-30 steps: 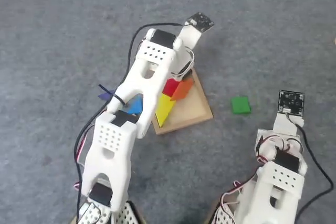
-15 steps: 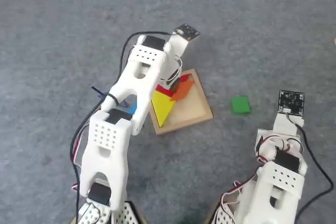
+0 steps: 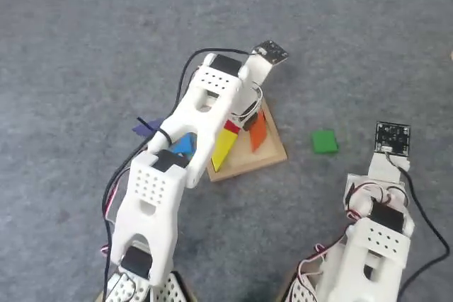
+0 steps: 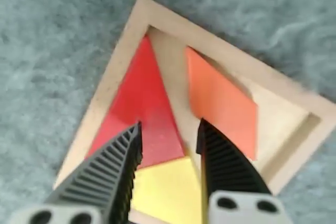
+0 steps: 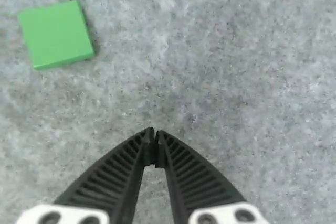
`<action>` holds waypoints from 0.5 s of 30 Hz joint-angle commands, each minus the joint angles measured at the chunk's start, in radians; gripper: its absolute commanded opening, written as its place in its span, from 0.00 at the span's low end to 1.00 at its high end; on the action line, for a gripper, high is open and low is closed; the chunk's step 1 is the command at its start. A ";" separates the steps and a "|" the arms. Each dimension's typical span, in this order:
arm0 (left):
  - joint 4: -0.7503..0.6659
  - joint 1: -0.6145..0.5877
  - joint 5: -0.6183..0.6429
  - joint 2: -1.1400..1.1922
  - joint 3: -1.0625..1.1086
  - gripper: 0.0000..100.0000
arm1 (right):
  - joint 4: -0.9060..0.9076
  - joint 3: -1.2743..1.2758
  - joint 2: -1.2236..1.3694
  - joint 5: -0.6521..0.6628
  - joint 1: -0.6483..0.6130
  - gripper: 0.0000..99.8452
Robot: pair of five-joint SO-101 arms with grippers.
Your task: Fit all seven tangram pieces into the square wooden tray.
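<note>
The square wooden tray (image 3: 272, 152) lies mid-table, and my left arm stretches over it. Inside lie a red triangle (image 4: 139, 98), an orange parallelogram (image 4: 223, 98) and a yellow triangle (image 4: 163, 187); the orange piece (image 3: 257, 132) is near the tray's right side. My left gripper (image 4: 169, 128) hovers open just above the red triangle's edge, with nothing between its fingers. A green square (image 3: 325, 141) rests on the carpet right of the tray. My right gripper (image 5: 152, 135) is shut and empty over bare carpet, with the green square (image 5: 56, 34) a short way off.
A blue piece (image 3: 182, 143) and a purple piece (image 3: 145, 127) lie on the carpet left of the tray, partly hidden by the left arm. The right arm's base stands at the front right. Grey carpet stretches all around.
The left arm swung left, then back right over the tray. The orange piece turned and slid toward the tray's right side. The right arm kept still.
</note>
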 commanded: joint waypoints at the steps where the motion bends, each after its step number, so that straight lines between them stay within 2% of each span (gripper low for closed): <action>1: 0.080 0.048 0.009 -0.061 -0.070 0.17 | -0.016 -0.028 -0.022 0.012 -0.027 0.01; 7: 0.087 0.066 0.009 -0.086 -0.053 0.17 | -0.016 -0.028 -0.022 0.012 -0.025 0.01; 15: -0.038 0.061 0.005 0.058 -0.033 0.17 | -0.016 -0.028 -0.022 0.012 -0.025 0.01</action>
